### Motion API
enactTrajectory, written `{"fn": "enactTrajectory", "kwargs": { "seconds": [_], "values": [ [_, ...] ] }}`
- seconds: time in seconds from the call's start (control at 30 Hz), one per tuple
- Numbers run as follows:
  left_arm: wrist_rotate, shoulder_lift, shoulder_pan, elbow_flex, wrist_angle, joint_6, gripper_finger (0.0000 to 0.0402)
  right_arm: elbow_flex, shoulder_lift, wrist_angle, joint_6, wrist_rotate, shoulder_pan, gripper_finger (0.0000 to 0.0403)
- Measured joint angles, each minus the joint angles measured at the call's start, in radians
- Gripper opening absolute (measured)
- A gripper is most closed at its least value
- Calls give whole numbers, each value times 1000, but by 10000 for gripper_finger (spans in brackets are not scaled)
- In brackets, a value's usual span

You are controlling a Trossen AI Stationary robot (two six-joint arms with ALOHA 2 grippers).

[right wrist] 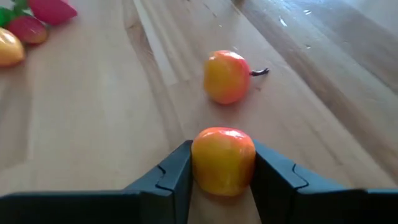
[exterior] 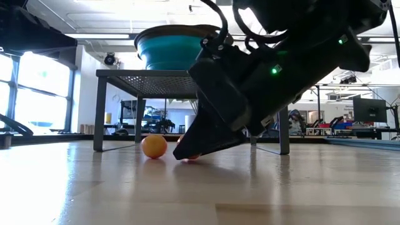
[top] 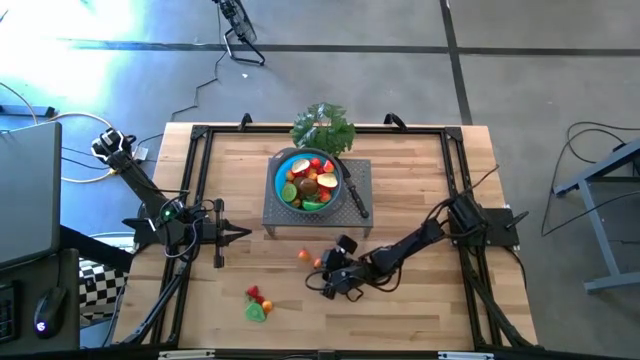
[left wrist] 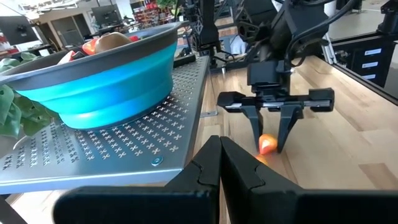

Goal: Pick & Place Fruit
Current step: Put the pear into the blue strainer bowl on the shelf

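Right claw (right wrist: 222, 180) around orange fruit (right wrist: 223, 160) on wooden table (right wrist: 81, 124).

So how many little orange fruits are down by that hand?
2. One orange fruit sits between the right hand's fingers on the table; the second orange fruit lies just beyond it, apart. The arm may hide more.

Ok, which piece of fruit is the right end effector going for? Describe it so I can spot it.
Start at the metal stand holding the blue bowl, then move toward the table's front edge to the right end effector. An orange-red fruit sits on the wood between its fingers. Its lookalike neighbour lies free just beyond, untouched.
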Motion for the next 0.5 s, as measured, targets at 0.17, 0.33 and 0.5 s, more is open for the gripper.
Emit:
{"fn": "enactTrajectory", "kwargs": {
  "seconds": [0.17,0.33,0.5],
  "values": [
    [0,0,0,0,0,0,0,0,-3,69,29,1,22,122],
    [0,0,0,0,0,0,0,2,-50,126,26,26,42,122],
    [0,0,0,0,0,0,0,2,-150,125,-32,116,50,121]
  ]
}}
